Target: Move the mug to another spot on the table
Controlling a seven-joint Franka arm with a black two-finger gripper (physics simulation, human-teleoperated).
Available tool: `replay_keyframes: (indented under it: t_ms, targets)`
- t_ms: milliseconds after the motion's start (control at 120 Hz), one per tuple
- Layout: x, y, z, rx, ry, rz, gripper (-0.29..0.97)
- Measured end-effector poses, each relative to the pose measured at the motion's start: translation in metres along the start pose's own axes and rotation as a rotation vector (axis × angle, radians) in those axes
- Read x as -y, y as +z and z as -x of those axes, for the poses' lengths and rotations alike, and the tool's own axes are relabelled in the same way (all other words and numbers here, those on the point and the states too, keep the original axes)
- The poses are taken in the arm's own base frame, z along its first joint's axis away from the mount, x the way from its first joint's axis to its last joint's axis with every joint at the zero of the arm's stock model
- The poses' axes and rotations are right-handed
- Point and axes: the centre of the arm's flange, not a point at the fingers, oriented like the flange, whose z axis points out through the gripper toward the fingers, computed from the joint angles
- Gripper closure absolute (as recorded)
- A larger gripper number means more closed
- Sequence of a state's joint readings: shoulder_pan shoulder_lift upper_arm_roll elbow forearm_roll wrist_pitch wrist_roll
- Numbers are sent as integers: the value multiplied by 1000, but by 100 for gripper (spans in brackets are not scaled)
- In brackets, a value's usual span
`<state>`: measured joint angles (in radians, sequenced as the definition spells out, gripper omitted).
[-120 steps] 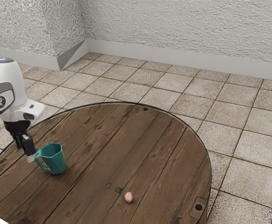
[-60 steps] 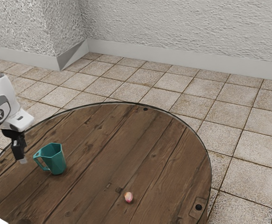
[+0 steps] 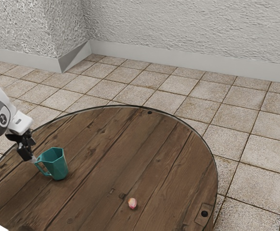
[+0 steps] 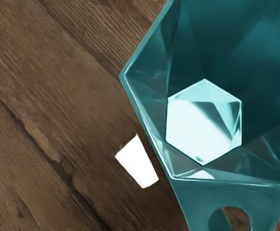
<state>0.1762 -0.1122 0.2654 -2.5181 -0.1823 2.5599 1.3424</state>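
**Gripper back beside mug handle**

Since 0.5 s ago the gripper (image 3: 27, 151) has shifted back toward the exterior view's right. It now hangs just beside the handle (image 3: 38, 168). The teal mug (image 3: 56, 163) has not moved. It stands upright near the round wooden table's (image 3: 145, 144) rim, at the exterior view's left, handle toward the hand. The wrist view looks down into its faceted bowl. Gripper open or closed: cannot tell. Judgement: the next move turns on the handle side. 1 small pink object (image 3: 132, 203) lies well apart.
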Motion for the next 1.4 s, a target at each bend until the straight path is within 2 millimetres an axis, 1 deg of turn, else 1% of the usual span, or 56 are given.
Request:
replay_keyframes:
  t_ms: [167, 267, 400, 642, 783, 950, 1133, 1183, 1217, 1358, 1400]
  targets:
    - [-8, 8, 5, -10, -17, 46, 0]
    - [-9, 13, 6, -8, -20, 62, 0]
    - [-8, 25, 9, 0, -26, 71, 0]
    - [-9, 34, 1, -10, -44, 59, 0]
    - [-8, 42, 2, -19, -81, 53, 2]
    - [-8, 45, 2, -26, -101, 43, 7]
    - [-9, 42, -3, -34, -90, 34, 12]
    - [-10, 43, -6, -35, -83, 35, 15]
    - [-11, 43, -9, -36, -78, 36, 19]
    - [-16, 44, -21, -41, -52, 38, 47]
    - [-18, 44, -25, -45, -48, 38, 52]
